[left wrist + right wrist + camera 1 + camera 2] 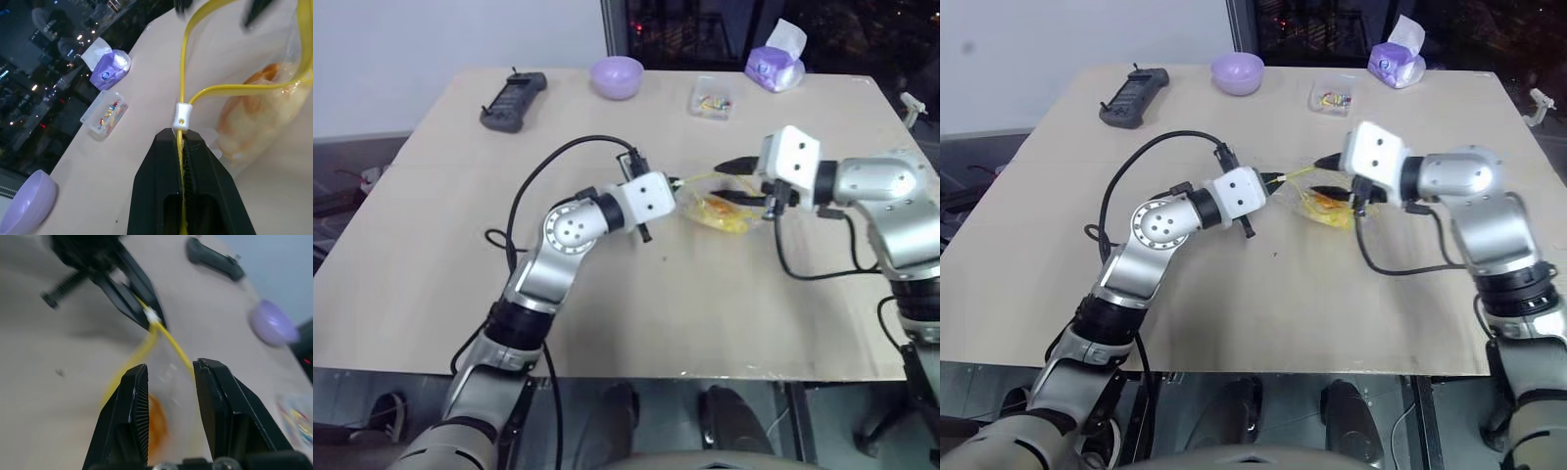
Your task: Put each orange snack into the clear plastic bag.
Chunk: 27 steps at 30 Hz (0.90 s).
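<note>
While the left gripper [183, 147] pinches the clear plastic bag [724, 211] by its yellow strip, the orange snack [254, 115] sits inside, just below the right gripper [168, 382], whose fingers stand apart, empty.

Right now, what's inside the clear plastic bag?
One orange snack sits inside the clear plastic bag, seen through the film. The left gripper pinches the bag's yellow zip strip. The snack's underside and anything beneath it are covered.
</note>
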Each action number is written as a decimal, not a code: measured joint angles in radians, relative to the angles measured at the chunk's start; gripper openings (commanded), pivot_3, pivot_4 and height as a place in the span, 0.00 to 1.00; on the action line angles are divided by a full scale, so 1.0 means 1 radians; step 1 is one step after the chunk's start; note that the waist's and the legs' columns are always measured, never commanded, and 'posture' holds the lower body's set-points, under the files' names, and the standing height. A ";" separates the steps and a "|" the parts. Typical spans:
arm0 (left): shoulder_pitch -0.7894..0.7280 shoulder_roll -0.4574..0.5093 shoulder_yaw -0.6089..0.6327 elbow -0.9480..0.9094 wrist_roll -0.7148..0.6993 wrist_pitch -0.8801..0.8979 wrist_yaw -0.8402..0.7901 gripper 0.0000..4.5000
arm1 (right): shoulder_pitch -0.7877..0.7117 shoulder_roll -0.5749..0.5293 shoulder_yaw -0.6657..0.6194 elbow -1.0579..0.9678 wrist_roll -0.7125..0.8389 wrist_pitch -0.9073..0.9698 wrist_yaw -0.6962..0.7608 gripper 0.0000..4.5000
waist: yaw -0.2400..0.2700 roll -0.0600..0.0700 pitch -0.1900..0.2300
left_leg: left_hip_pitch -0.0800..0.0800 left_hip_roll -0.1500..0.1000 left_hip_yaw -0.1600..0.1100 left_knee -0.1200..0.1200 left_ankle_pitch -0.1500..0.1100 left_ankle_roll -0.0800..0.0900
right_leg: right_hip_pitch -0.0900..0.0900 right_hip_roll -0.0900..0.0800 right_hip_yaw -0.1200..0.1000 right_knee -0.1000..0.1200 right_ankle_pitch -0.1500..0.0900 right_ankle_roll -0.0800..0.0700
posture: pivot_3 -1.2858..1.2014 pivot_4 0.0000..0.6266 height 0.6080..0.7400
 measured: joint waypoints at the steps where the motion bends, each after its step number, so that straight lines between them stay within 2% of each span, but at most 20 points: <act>1: 0.000 0.008 -0.001 -0.005 0.001 0.005 -0.008 0.00 | -0.010 0.018 0.014 0.010 -0.015 -0.002 -0.010 0.36 | 0.000 0.000 0.000 | 0.000 0.000 0.000 0.000 0.000 0.000 | 0.000 0.000 0.000 0.000 0.000 0.000 | 0.52 0.24 0.97; 5: -0.006 0.025 -0.018 -0.031 0.003 0.015 -0.040 0.00 | -0.055 0.089 0.069 0.045 -0.074 -0.042 -0.040 0.36 | -0.007 0.000 0.000 | 0.000 0.001 0.000 -0.001 0.002 -0.003 | -0.001 0.001 0.000 0.000 0.000 0.000 | 0.52 0.24 0.97; 11: -0.006 0.053 -0.033 -0.047 0.020 0.016 -0.064 0.00 | -0.058 0.120 0.093 0.075 -0.112 -0.079 -0.044 0.36 | -0.007 0.000 0.000 | 0.000 0.001 0.000 -0.001 0.002 -0.003 | 0.000 0.001 0.000 0.000 0.000 0.000 | 0.52 0.24 0.97; 27: -0.006 0.057 -0.037 -0.053 0.026 0.023 -0.065 0.00 | -0.058 0.128 0.095 0.079 -0.128 -0.084 -0.040 0.36 | -0.008 0.000 0.000 | 0.000 0.001 0.000 -0.001 0.000 0.000 | 0.000 0.001 0.000 0.000 0.000 0.000 | 0.52 0.24 0.97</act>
